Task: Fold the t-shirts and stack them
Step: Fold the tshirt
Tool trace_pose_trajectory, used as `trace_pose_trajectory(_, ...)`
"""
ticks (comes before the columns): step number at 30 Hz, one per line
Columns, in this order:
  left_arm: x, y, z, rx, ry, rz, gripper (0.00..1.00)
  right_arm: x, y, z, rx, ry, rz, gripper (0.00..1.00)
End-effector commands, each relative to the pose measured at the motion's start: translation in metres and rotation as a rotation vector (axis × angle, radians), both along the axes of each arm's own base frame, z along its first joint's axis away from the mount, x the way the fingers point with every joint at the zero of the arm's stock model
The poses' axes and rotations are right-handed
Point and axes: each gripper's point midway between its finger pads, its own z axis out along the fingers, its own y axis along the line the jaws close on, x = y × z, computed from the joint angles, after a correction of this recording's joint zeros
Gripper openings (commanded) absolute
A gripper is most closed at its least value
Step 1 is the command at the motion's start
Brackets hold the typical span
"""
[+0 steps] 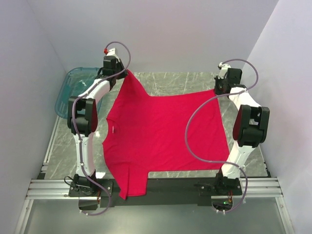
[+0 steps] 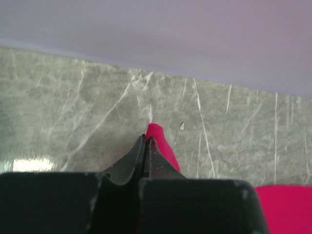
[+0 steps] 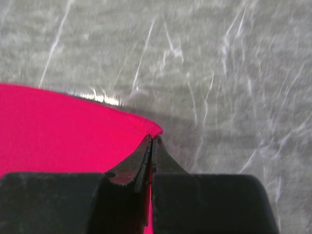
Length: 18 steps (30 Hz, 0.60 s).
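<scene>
Red t-shirt [image 1: 161,131] lay spread over the middle of the worktop [image 1: 180,80], reaching from near the far edge down to the near edge. Its collar and white neck label faced the left edge and its hem faced the right edge. One sleeve hung over the near edge between the arm bases. Left end effector [image 2: 146,141] was at the far-left corner, jaws pinched tight on the tip of the far sleeve, with a small nub of red poking past the tips. Right end effector [image 3: 151,140] was toward the far-right corner, jaws clamped on the far hem corner, the cloth edge running off to its left. The far edge of the shirt sagged in a curve between the two grips. It was lifted clear of the worktop at both grips. Teal tub [image 1: 73,90] sat at the far-left corner, apart from the shirt. Judged step: first lengthwise fold, far side carried over toward the near edge. To do it well, both arms should lift together and keep even tension so the edge does not droop or twist. They should travel level and parallel, lay the far edge down in line with the near side, and release only once the cloth rests flat. The sleeve grip looked shallow and could slip if pulled hard. The overhanging near sleeve needs tucking later.
</scene>
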Motion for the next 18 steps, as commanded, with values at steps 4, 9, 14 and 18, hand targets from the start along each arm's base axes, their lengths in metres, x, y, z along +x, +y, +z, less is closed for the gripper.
trace_pose_trajectory(4,-0.028,0.002,0.084,-0.009,-0.195,-0.060,0.00,-0.013,-0.004,0.049,0.023,-0.136,0.013,0.00)
trace_pose_trajectory(9,-0.051,0.002,0.099,-0.020,-0.229,-0.086,0.00,-0.026,0.001,0.048,0.044,-0.136,0.040,0.00)
trace_pose_trajectory(14,-0.081,0.005,0.095,-0.010,-0.219,-0.102,0.01,-0.037,0.000,0.052,0.067,-0.147,0.043,0.00)
trace_pose_trajectory(18,-0.100,0.005,0.086,-0.010,-0.193,-0.120,0.01,-0.048,-0.002,0.048,0.091,-0.129,0.047,0.00)
